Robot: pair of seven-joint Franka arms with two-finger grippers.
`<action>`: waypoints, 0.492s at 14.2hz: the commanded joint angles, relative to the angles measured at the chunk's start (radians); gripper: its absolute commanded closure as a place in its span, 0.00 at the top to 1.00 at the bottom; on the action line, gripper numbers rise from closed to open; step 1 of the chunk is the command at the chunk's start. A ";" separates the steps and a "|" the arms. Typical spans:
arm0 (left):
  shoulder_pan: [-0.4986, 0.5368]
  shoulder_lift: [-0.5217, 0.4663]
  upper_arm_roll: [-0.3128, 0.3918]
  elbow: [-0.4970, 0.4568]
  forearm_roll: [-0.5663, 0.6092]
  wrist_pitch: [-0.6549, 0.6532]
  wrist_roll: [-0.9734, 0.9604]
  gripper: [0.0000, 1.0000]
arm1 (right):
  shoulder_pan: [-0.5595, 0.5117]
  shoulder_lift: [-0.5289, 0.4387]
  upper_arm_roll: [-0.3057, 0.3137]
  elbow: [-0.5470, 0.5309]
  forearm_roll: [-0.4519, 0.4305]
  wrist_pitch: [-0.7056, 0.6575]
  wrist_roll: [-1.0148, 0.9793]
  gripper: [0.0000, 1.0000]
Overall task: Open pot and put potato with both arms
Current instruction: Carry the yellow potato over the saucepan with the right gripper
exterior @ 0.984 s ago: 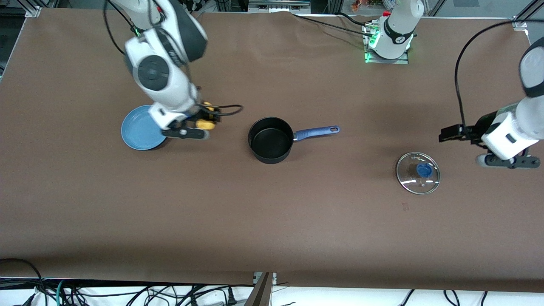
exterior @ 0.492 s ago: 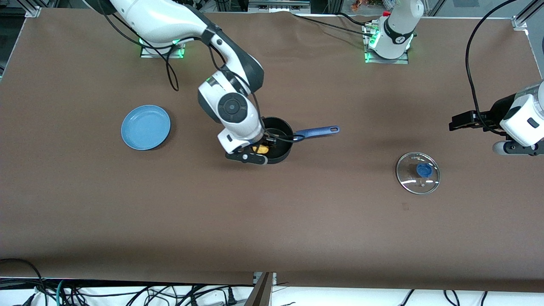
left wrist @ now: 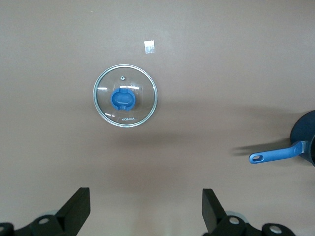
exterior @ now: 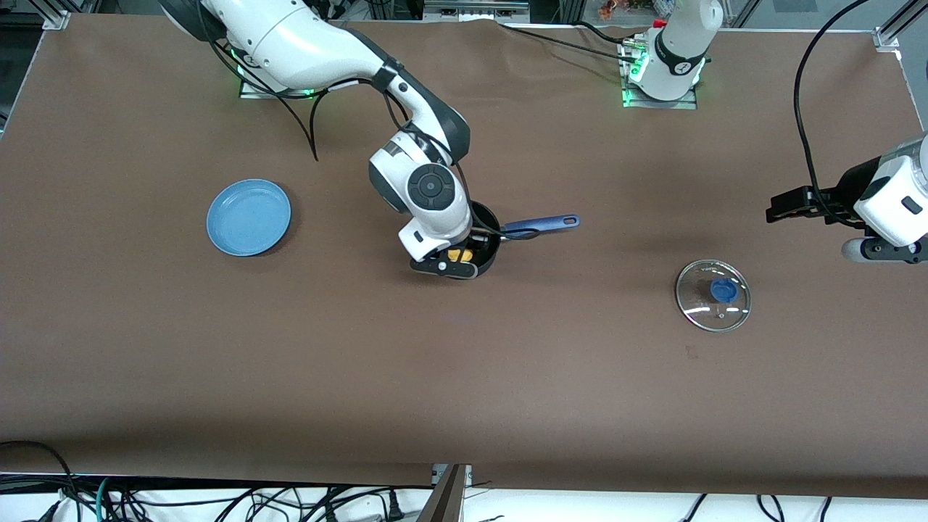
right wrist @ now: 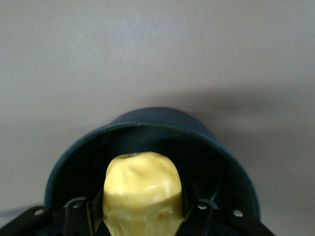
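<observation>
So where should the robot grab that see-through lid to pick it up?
By the blue knob in the middle of the lid, coming straight down from above. The lid lies flat on the table with the knob sticking up, and its glass offers no other hold.

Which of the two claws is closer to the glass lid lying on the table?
Left. The left gripper hangs open high above the table, on the glass lid's side of the pot; the right gripper holds the potato over the pot.
</observation>
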 commanded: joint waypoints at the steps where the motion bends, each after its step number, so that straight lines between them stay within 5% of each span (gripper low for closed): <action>1: -0.014 -0.020 0.013 0.007 -0.011 -0.017 -0.025 1.00 | 0.033 0.036 -0.024 0.021 -0.042 0.000 0.025 0.39; 6: -0.015 -0.023 0.014 0.005 0.014 -0.017 -0.021 1.00 | 0.051 0.061 -0.038 -0.001 -0.054 0.033 0.026 0.46; 7: -0.015 -0.022 0.014 0.006 0.014 -0.017 -0.021 1.00 | 0.051 0.061 -0.038 -0.001 -0.048 0.032 0.027 0.78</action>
